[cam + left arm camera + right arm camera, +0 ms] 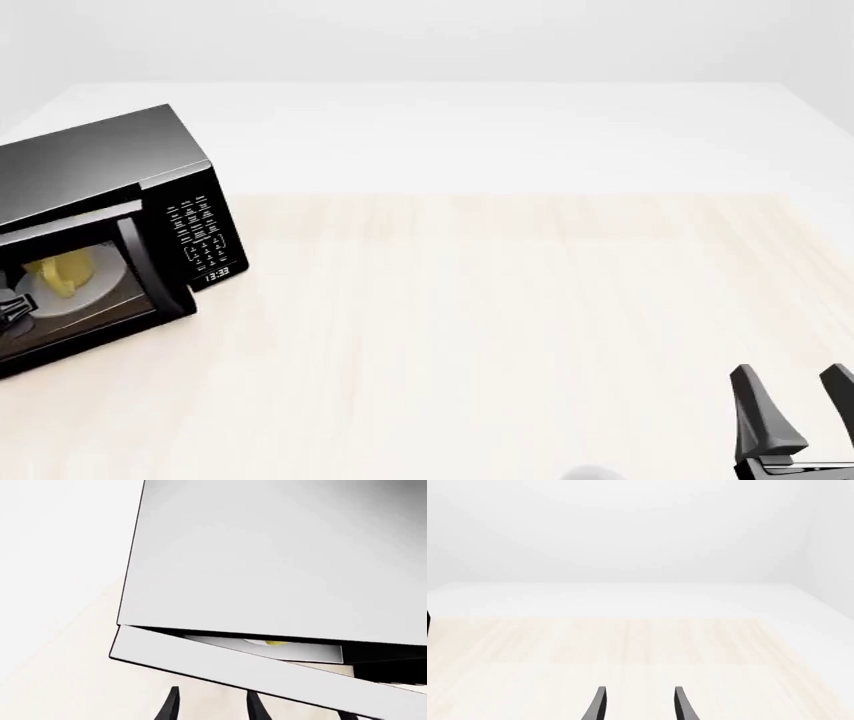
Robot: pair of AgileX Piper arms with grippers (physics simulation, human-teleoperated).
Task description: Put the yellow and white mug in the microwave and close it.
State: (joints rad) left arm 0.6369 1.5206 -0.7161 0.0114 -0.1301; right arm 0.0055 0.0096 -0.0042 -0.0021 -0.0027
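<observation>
Left fingers (211,706) apart, facing microwave (120,180) door

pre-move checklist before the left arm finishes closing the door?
1. Mug inside microwave, on the plate: ok.
2. Door fully shut: not ok, a gap shows the mug in the left wrist view.
3. Left gripper empty, fingers apart: ok.
4. Left gripper touching door: cannot tell.
5. Right gripper open, far from microwave: ok.
</observation>
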